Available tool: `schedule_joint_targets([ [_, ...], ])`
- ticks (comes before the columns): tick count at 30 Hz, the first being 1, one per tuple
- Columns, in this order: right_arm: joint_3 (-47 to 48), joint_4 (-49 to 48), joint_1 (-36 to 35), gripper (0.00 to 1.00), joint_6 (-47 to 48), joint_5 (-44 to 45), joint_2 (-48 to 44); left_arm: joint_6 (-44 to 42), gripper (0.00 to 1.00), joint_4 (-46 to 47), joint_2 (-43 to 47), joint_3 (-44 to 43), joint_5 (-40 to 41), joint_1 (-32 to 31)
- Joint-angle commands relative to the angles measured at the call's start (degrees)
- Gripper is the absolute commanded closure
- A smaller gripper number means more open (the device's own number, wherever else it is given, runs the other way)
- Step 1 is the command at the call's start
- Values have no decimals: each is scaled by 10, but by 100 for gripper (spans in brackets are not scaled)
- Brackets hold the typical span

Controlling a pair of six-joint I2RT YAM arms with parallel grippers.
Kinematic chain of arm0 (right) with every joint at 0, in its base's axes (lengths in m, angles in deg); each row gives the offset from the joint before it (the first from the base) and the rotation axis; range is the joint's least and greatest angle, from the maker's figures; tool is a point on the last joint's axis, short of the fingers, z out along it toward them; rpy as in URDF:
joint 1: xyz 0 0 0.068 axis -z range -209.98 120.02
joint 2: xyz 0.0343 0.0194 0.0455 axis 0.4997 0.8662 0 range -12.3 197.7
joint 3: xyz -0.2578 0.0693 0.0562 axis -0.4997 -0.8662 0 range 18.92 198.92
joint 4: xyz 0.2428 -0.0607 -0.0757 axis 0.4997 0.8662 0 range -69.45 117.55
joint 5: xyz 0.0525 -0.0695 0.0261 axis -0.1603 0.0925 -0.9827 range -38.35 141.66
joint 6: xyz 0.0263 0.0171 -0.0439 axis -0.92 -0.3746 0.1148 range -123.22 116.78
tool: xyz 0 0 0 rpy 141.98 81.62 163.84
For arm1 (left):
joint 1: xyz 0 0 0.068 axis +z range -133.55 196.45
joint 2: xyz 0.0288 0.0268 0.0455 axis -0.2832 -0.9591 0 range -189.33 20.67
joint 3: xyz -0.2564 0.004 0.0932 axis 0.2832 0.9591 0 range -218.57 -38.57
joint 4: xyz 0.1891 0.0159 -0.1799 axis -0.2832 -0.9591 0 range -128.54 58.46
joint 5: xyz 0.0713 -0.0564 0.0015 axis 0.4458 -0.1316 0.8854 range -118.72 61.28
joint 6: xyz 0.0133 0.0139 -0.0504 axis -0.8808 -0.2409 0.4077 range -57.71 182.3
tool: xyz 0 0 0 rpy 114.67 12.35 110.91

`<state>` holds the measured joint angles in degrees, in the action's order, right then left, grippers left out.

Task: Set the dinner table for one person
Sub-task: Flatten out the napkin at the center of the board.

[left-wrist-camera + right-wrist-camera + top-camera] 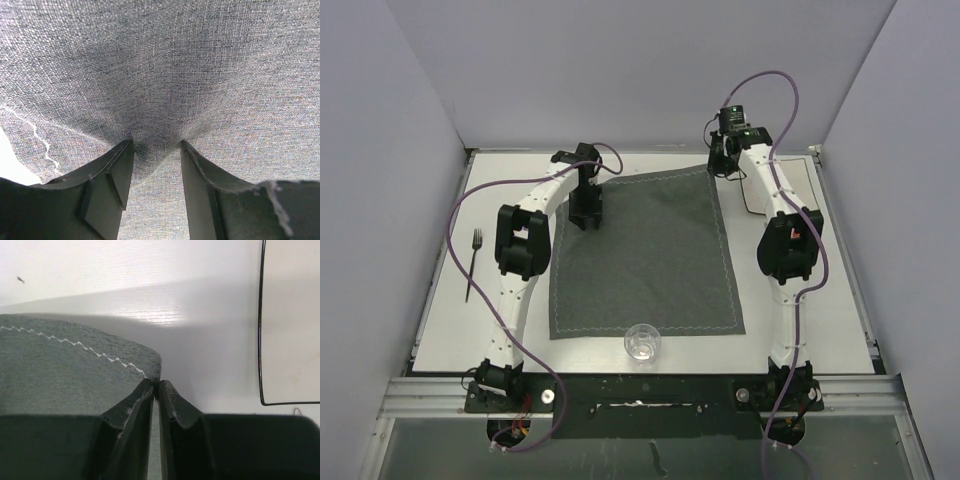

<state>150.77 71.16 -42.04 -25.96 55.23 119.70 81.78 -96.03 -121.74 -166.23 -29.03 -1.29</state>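
The white dinner table carries a dark grey cloth placemat in its middle. My right gripper is at the mat's far right corner. In the right wrist view it is shut on that corner of the placemat, above the white tabletop. My left gripper stands on the mat's far left part. In the left wrist view its jaws are apart, with the tips pressed on the placemat, which puckers between them.
A dark fork lies on the table left of the mat. A clear glass stands at the mat's near edge. A white square plate with a thin dark rim lies right of the mat, partly under my right arm.
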Motion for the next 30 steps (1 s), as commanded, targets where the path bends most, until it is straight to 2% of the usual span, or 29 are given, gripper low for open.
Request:
schedule_joint_targets([
  [1,-30,-29,-6,84,1,50,-23,-2,58,-1,-32,-15,6,7],
  [4,-68,-51,-13,77,-2,69,-51,-5,57,-4,-33,-24,9,7],
  [9,-155,-104,-24,71,-9,91,-130,-16,54,-7,-29,-37,14,7],
  [13,-204,-131,-39,68,-14,56,-160,-20,52,-7,-21,-45,15,7],
  [18,-204,-115,-62,71,-23,24,-122,-28,48,2,1,-50,21,7],
  [23,-205,-108,-79,76,-33,-12,-86,-37,40,-2,4,-75,44,18],
  [30,-242,-101,-84,82,-61,-32,-71,-26,37,9,8,-95,39,45],
])
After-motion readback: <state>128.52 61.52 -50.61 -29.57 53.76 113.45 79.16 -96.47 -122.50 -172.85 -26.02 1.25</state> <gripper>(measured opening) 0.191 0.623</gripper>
